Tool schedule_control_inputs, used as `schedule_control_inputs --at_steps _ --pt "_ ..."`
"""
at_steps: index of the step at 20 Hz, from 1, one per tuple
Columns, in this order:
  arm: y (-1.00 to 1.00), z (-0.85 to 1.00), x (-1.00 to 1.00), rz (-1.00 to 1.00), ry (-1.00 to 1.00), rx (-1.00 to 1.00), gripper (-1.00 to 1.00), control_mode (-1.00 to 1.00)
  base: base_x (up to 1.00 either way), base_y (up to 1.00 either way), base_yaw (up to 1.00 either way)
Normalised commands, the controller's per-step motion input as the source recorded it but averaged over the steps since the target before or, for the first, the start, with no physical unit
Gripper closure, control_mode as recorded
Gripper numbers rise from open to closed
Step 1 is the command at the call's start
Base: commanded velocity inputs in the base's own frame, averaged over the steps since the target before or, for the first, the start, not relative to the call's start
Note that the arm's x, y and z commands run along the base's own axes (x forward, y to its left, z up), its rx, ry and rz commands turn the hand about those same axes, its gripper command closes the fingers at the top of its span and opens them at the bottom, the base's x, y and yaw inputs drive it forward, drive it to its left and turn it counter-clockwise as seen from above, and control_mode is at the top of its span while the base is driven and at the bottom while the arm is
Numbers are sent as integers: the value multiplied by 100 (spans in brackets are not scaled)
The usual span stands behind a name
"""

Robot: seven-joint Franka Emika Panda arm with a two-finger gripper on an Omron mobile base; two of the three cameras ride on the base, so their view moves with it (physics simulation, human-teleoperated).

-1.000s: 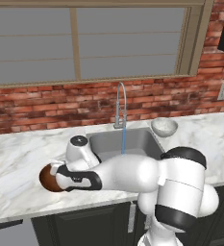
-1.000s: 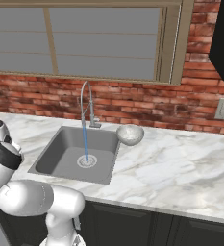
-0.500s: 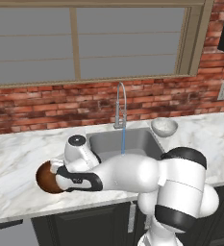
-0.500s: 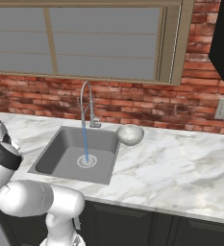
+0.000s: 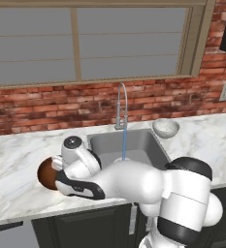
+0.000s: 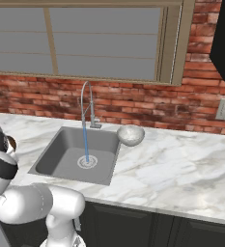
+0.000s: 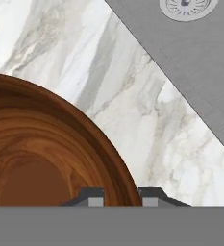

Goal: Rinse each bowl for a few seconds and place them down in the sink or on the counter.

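Gripper [image 7: 119,196] pinches the brown bowl's [image 7: 46,158] rim above the counter [image 7: 147,125].

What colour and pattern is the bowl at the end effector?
Dark reddish-brown with wood grain swirls; the bowl shows best in the hand view.

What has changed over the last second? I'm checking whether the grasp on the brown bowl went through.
The pincer, closed on the rim of the wooden bowl, has lifted it above the counter left of the sink; one fingertip sits inside the rim, one outside. The arm moved visibly. The bowl is lifted, water runs from the faucet, and the pale bowl stays put.
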Motion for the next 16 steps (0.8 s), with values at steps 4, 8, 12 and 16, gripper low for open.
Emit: schedule_control_inputs --at_steps 4,8,12,16 --pt "-10 43 0 -20 0 3 100 -100 0 0 0" --pt "-13 48 0 -19 0 3 100 -100 0 0 0" --pt "-26 42 0 -16 3 3 100 -100 0 0 0" --pt "-36 38 0 -13 4 5 100 -100 0 0 0"
